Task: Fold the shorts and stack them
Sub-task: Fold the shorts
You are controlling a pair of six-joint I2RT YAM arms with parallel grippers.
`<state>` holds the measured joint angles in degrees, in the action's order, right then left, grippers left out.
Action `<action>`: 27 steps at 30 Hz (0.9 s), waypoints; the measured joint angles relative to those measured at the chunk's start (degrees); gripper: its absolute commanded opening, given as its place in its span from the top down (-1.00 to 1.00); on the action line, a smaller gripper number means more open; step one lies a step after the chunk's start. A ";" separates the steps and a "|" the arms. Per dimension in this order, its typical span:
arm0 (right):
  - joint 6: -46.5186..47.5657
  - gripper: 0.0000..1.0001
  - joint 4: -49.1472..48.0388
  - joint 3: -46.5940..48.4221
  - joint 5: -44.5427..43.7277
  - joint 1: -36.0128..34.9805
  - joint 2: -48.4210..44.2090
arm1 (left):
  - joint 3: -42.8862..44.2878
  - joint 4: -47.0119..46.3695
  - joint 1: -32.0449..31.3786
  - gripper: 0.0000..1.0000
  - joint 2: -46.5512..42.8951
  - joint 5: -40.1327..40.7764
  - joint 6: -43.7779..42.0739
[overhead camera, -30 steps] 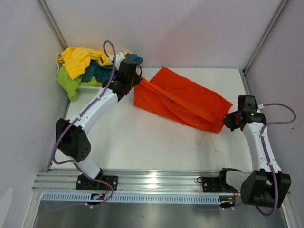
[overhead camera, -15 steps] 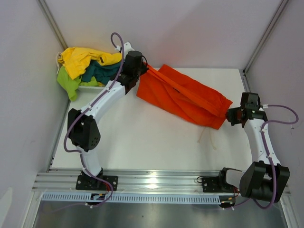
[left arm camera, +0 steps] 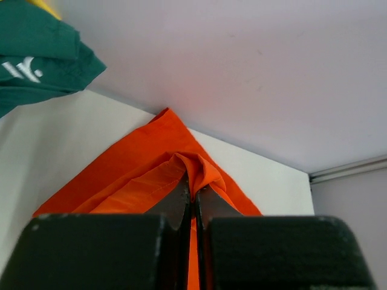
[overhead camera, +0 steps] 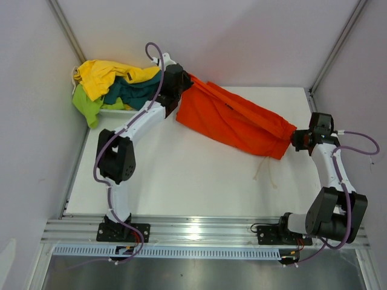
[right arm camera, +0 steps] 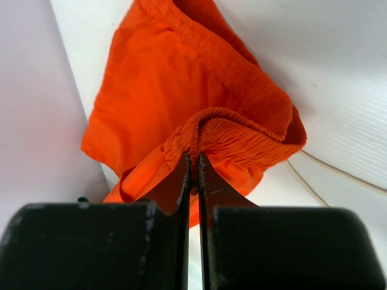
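Evidently the left gripper [left arm camera: 193,194] was clenched on one end of the orange shorts [overhead camera: 236,121] and the right gripper [right arm camera: 193,158] on their waistband [right arm camera: 242,130], stretching them over the table's [overhead camera: 181,181] far side, likely to flatten for folding

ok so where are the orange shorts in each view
top external: orange fabric shorts stretched over the far half of the white table, left pincer at one end, right pincer at the other.
left wrist: shorts at centre, fold pinched in the shut left pincer.
right wrist: shorts at centre, waistband pinched in the shut right pincer.
shared landmark: the white table.
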<state>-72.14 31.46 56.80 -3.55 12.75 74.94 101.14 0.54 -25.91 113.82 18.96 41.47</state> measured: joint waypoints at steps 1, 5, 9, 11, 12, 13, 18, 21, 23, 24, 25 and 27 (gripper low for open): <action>-0.33 1.00 -0.81 0.00 0.15 0.15 0.39 | 0.37 -1.01 0.13 1.00 0.59 -0.42 0.09; -1.64 1.00 -4.79 0.00 0.59 1.16 2.08 | 0.59 -7.15 0.37 1.00 2.89 -1.95 0.81; -2.99 1.00 -8.50 0.00 1.01 1.86 5.22 | 0.83 -12.52 0.61 1.00 5.20 -3.26 2.14; -3.56 1.00 -9.84 0.00 1.09 1.88 6.73 | 1.92 -14.01 0.70 1.00 6.73 -3.61 2.62; -3.89 1.00 -10.34 0.00 1.09 1.88 7.21 | 2.71 -14.64 0.76 1.00 7.65 -3.78 2.69; -4.24 1.00 -10.91 0.00 1.09 1.88 7.82 | 3.82 -15.02 0.79 1.00 8.66 -3.93 2.80; -5.25 1.00 -13.51 0.39 1.03 1.88 11.10 | 9.20 -15.93 0.83 1.00 13.33 -4.44 3.52; -5.44 1.00 -14.58 1.29 0.96 1.88 13.49 | 11.10 -16.33 0.94 1.00 15.76 -4.35 3.72; -5.49 1.00 -14.82 2.14 0.81 1.90 14.93 | 12.07 -16.57 1.09 1.00 17.35 -4.31 3.82; -5.49 1.00 -15.10 2.62 0.70 1.90 15.72 | 12.41 -16.74 1.14 1.00 17.99 -4.26 4.04; -5.55 1.00 -15.39 2.99 0.50 1.90 16.44 | 12.70 -16.94 1.22 1.00 18.69 -4.22 4.15; -5.90 1.00 -16.06 3.34 -0.11 1.90 17.46 | 12.98 -17.57 1.36 0.99 20.02 -4.20 4.70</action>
<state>-78.04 15.40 60.14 -3.66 14.66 92.40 114.13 -17.04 -24.56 133.84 14.76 46.17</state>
